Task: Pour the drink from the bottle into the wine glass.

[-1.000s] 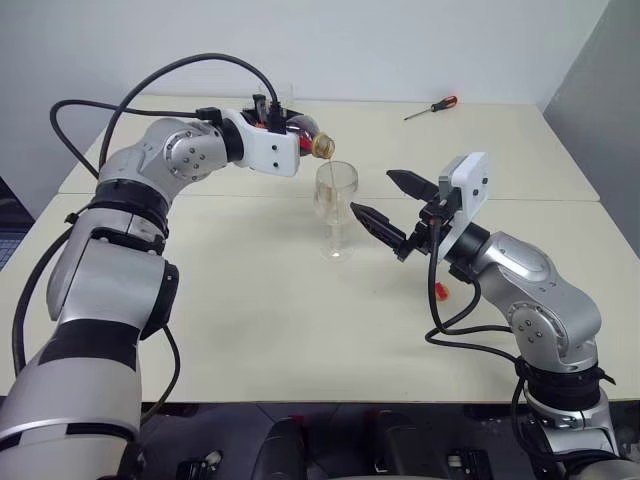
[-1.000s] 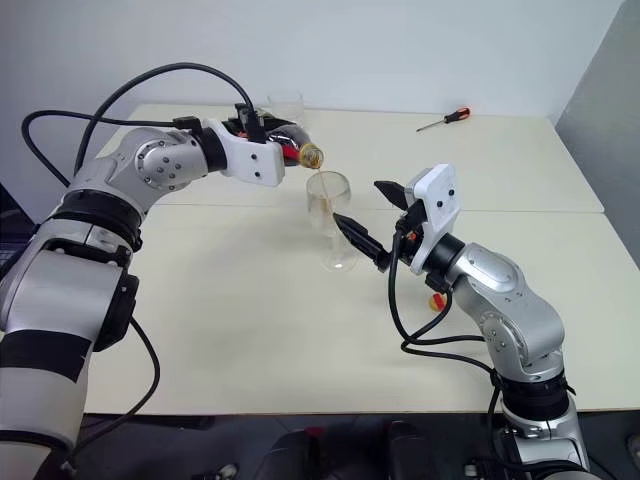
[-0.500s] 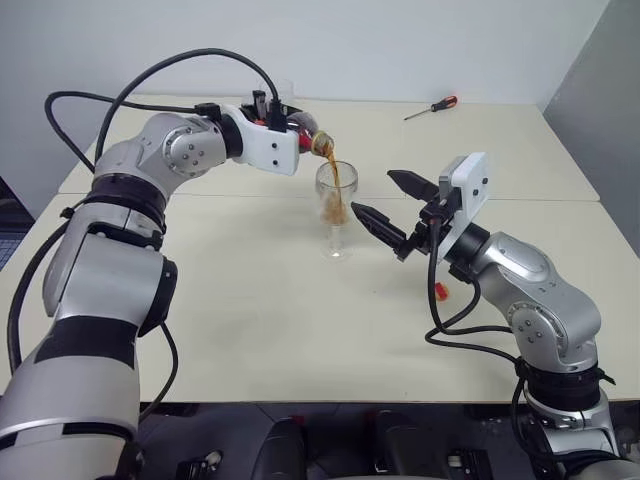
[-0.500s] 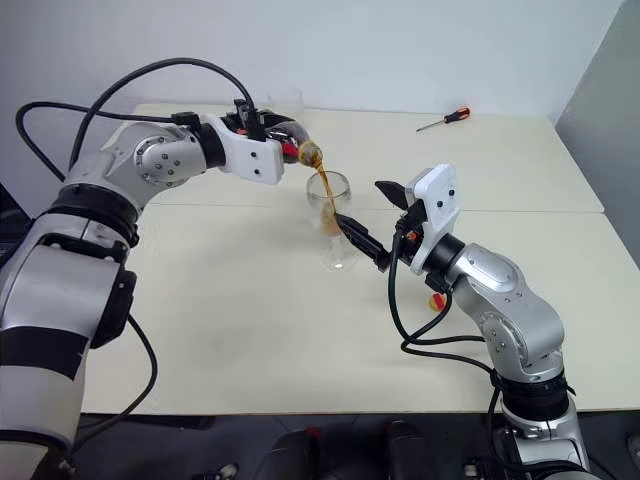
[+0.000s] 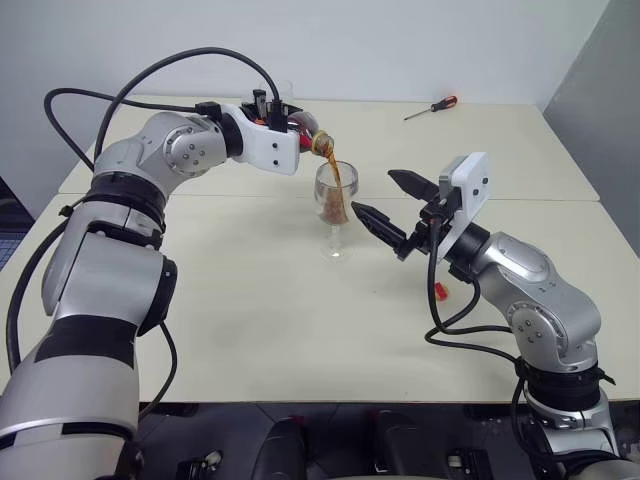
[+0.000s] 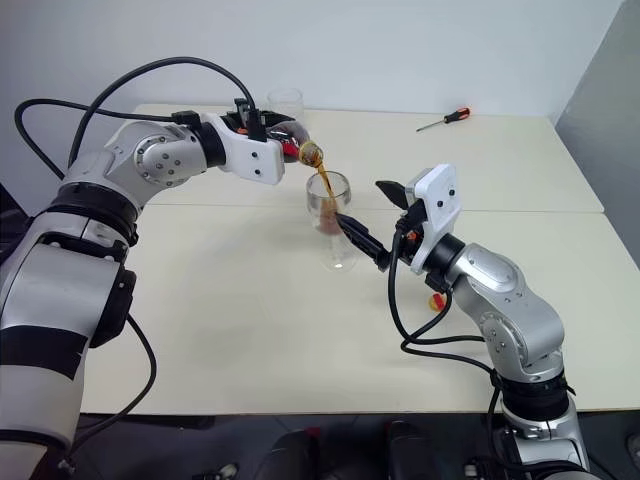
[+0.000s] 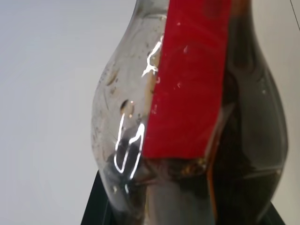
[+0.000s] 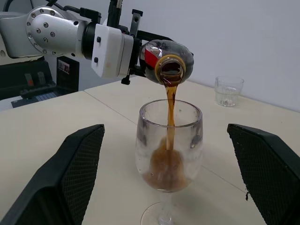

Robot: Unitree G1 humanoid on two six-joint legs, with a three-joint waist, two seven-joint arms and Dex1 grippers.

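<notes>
The bottle point(image 8: 165, 61) is held clamped in the left gripper point(image 5: 290, 130), tipped with its mouth angled down over the glass point(image 5: 336, 205). A thin stream of drink point(image 8: 169, 112) is seen falling from the mouth into the bowl, where brown liquid and foam are collected at the bottom. In the left wrist view the red label point(image 7: 192, 79) and dark liquid inside the bottle are seen close up.

The glass is stood upright on the table point(image 5: 260, 300), near its middle, just below the bottle's mouth; bottle and rim are not touching.

The right gripper point(image 5: 385, 205) is held with fingers spread wide, empty, just beside the glass on the robot's right, not touching it. In the right wrist view the glass is framed between the two fingers point(image 8: 75, 168).

A tumbler point(image 8: 228, 91) is stood farther back on the table. A screwdriver point(image 5: 432, 107) is lying at the far edge, well apart from the glass.
</notes>
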